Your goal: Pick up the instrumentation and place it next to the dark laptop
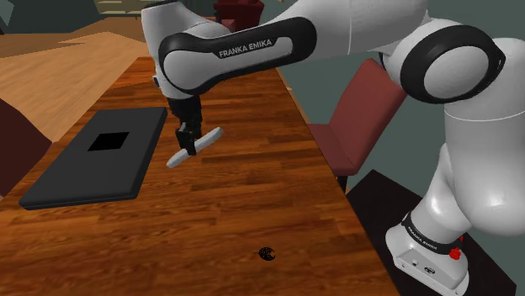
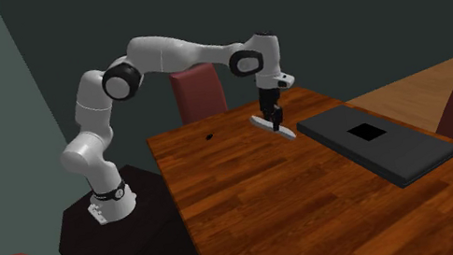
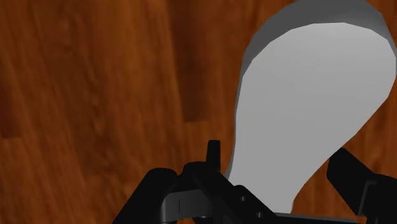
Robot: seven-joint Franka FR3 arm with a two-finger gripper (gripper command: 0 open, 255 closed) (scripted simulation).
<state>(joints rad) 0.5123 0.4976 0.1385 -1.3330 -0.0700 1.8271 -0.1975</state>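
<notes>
grey instrument (image 1: 193,148) in fingers (image 3: 359,184), near laptop (image 1: 84,172)

A flat dark laptop (image 1: 92,160) lies on the brown wooden table (image 1: 252,193), the pale grey paddle-shaped instrument (image 1: 178,157) just beside it at the shoulder view's right. A small black object (image 1: 267,252) sits nearer the stand (image 1: 374,198), well apart.

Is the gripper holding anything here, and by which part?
Yes: the gripper clasps the pale grey instrument near its middle, both ends sticking out sideways.
</notes>
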